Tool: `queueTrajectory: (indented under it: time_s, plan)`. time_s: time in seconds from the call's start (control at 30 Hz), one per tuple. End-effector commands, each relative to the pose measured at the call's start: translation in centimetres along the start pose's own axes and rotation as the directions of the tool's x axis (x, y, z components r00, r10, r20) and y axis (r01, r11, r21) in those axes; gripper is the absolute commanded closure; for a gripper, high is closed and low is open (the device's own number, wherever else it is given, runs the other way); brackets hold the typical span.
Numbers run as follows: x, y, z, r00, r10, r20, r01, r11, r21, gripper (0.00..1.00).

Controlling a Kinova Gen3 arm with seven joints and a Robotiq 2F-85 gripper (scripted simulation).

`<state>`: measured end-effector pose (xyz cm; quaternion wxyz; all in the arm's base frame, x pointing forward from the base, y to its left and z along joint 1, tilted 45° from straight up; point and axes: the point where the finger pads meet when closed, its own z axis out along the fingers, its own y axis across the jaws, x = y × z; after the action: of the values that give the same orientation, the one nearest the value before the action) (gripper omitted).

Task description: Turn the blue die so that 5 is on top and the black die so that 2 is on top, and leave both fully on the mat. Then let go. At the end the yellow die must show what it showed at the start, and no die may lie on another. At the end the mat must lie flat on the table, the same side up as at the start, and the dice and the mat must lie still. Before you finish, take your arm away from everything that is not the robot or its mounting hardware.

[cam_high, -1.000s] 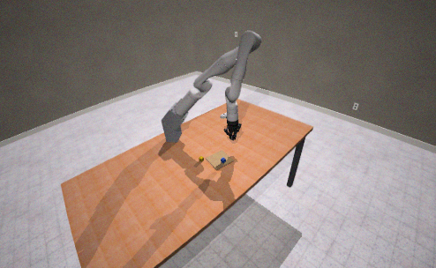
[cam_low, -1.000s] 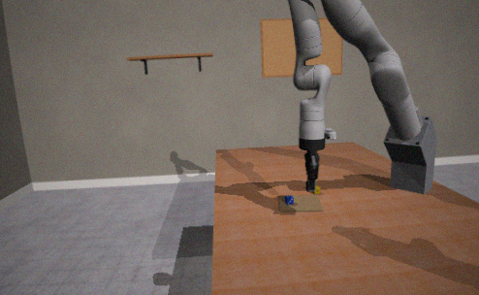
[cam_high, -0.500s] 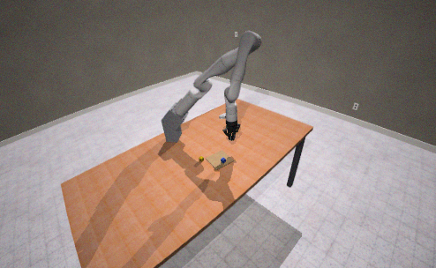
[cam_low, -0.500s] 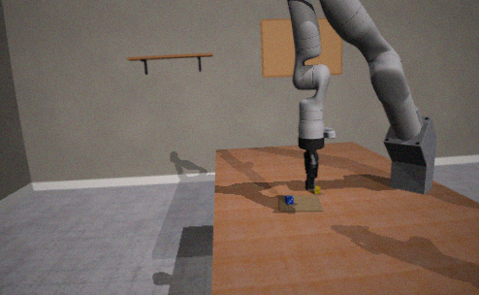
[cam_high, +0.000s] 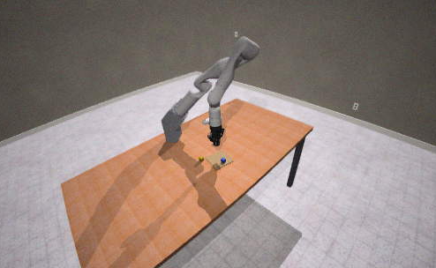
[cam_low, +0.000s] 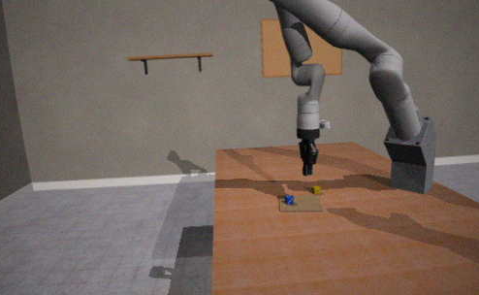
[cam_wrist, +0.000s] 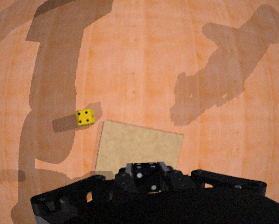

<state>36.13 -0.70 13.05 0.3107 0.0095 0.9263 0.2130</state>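
The tan mat (cam_high: pixel 220 160) lies flat on the orange table and also shows in the exterior view (cam_low: pixel 301 203) and the wrist view (cam_wrist: pixel 139 145). The blue die (cam_high: pixel 223 160) (cam_low: pixel 289 199) sits on the mat near one edge. The yellow die (cam_high: pixel 201 159) (cam_low: pixel 316 189) (cam_wrist: pixel 86 117) rests on the table just off the mat. My gripper (cam_high: pixel 216 142) (cam_low: pixel 307 171) hangs well above the mat, pointing down, shut on the black die, which is hard to tell from the dark fingers. In the wrist view the gripper body hides the blue die.
The arm's grey base (cam_high: pixel 172 125) (cam_low: pixel 410 162) stands on the table beyond the yellow die. The table's far edge runs a short way past the mat. Arm shadows cross the table top.
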Motion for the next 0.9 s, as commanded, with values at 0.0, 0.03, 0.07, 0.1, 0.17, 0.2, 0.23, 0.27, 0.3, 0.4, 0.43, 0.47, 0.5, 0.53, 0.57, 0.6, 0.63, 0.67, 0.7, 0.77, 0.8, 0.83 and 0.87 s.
queueTrajectory:
  time_s: [0.0, 0.03, 0.07, 0.1, 0.17, 0.2, 0.23, 0.27, 0.3, 0.4, 0.43, 0.47, 0.5, 0.53, 0.57, 0.6, 0.63, 0.67, 0.7, 0.77, 0.8, 0.83, 0.87]
  plan:
    - [0.89, -0.77, 0.08, 1.000, 0.021, -0.004, -0.021, 1.000, -0.010, 0.79]
    - [0.98, -0.90, 0.06, 1.000, 0.019, -0.004, -0.019, 1.000, -0.010, 0.79]
    - [1.02, -0.96, 0.06, 1.000, 0.018, -0.004, -0.018, 1.000, -0.010, 0.79]
    - [1.02, -0.96, 0.06, 1.000, 0.018, -0.004, -0.018, 1.000, -0.010, 0.79]
    - [1.02, -0.96, 0.06, 1.000, 0.018, -0.004, -0.018, 1.000, -0.010, 0.79]
    - [1.02, -0.96, 0.06, 1.000, 0.018, -0.004, -0.018, 1.000, -0.010, 0.79]
    - [1.02, -0.96, 0.06, 1.000, 0.018, -0.004, -0.018, 1.000, -0.010, 0.79]
    - [1.02, -0.96, 0.06, 1.000, 0.018, -0.004, -0.018, 1.000, -0.010, 0.79]
    - [1.02, -0.96, 0.06, 1.000, 0.018, -0.004, -0.018, 1.000, -0.010, 0.79]
    - [1.02, -0.96, 0.06, 1.000, 0.018, -0.004, -0.018, 1.000, -0.010, 0.79]
    - [1.02, -0.96, 0.06, 1.000, 0.018, -0.004, -0.018, 1.000, -0.010, 0.79]
    - [1.02, -0.96, 0.06, 1.000, 0.018, -0.004, -0.018, 1.000, -0.010, 0.79]
    - [1.02, -0.96, 0.06, 1.000, 0.018, -0.004, -0.018, 1.000, -0.010, 0.79]
    - [1.02, -0.96, 0.06, 1.000, 0.018, -0.004, -0.018, 1.000, -0.010, 0.79]
    - [1.02, -0.96, 0.06, 1.000, 0.018, -0.004, -0.018, 1.000, -0.010, 0.79]
    - [1.02, -0.96, 0.07, 1.000, 0.018, -0.004, -0.018, 1.000, -0.010, 0.79]
    - [1.02, -0.96, 0.08, 1.000, 0.018, -0.004, -0.018, 1.000, -0.010, 0.79]
    - [1.02, -0.96, 0.09, 1.000, 0.018, -0.004, -0.018, 1.000, -0.010, 0.79]
    - [1.02, -0.97, 0.11, 1.000, 0.018, -0.004, -0.018, 1.000, -0.010, 0.79]
    - [1.02, -0.97, 0.16, 1.000, 0.018, -0.004, -0.018, 1.000, -0.011, 0.79]
    - [1.02, -0.97, 0.19, 1.000, 0.018, -0.003, -0.018, 1.000, -0.011, 0.79]
    - [1.01, -0.97, 0.23, 1.000, 0.018, -0.003, -0.018, 1.000, -0.011, 0.79]
    - [1.01, -0.97, 0.27, 1.000, 0.018, -0.003, -0.018, 1.000, -0.011, 0.79]
